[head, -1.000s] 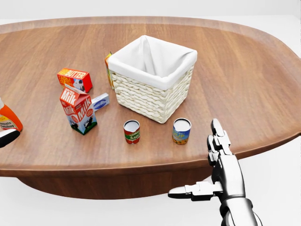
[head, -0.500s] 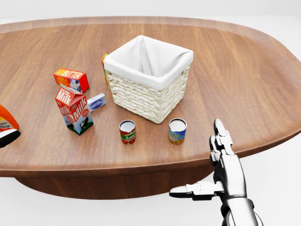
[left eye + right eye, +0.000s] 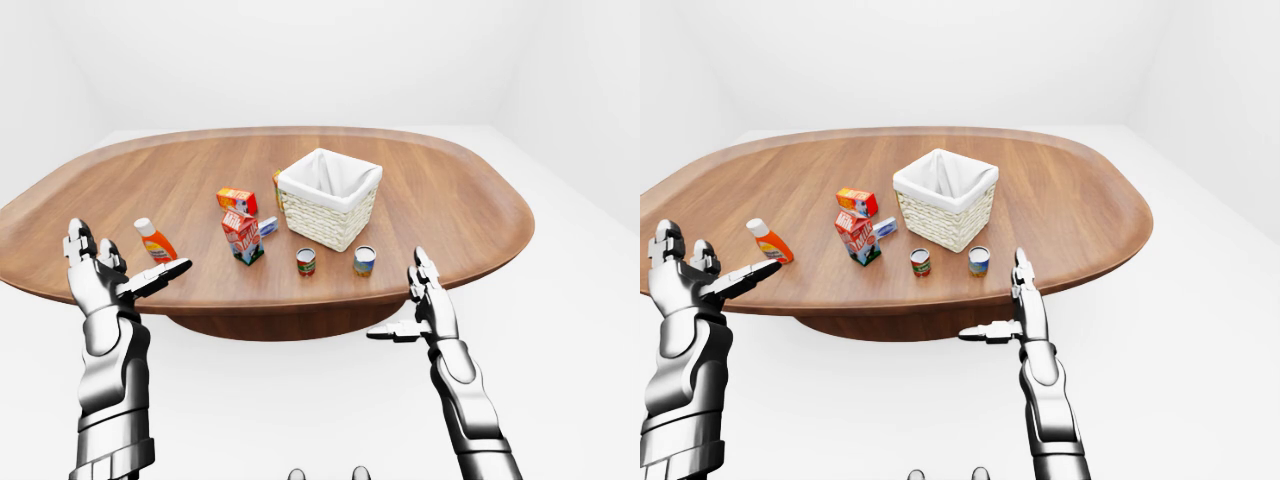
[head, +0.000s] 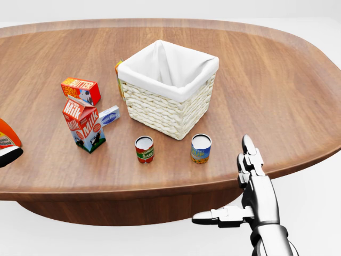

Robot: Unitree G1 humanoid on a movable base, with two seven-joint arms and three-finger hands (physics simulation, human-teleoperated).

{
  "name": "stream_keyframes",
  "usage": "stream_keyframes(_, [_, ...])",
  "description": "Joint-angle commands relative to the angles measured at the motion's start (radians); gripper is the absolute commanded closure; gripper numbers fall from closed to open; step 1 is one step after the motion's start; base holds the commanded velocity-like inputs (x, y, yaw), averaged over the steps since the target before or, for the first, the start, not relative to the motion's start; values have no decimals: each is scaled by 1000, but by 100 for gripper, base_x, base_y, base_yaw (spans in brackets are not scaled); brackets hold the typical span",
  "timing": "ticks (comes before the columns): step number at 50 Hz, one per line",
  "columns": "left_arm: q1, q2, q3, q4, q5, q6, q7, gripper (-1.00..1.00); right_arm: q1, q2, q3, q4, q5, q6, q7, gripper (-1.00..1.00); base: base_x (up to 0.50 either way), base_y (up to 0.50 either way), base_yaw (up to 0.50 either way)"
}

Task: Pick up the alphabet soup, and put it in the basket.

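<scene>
Head view is showing the scene sitting steady after the whole picture slid slightly a second ago, a camera shift rather than any object moving. The alphabet soup (image 4: 201, 148) is standing upright on the surface (image 4: 277, 96), just below the basket (image 4: 160, 109) and beside a red can (image 4: 144, 149). The right robot hand (image 4: 254, 192) is hovering off the surface's near edge, fingers spread and holding nothing; the left robot hand (image 3: 100, 280) is likewise hanging open, well apart. With the view settling, the reach toward the soup is looking ready to begin.
</scene>
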Motion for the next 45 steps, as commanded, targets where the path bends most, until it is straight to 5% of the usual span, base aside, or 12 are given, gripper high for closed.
stream_keyframes(1, [1, -1, 0, -2, 1, 0, -1, -100, -4, 0, -2, 9, 5, -2, 4, -100, 0, 0, 0])
stream_keyframes(45, [-3, 0, -2, 5, 1, -1, 1, -100, -8, -1, -3, 20, 15, -4, 9, -100, 18, 0, 0])
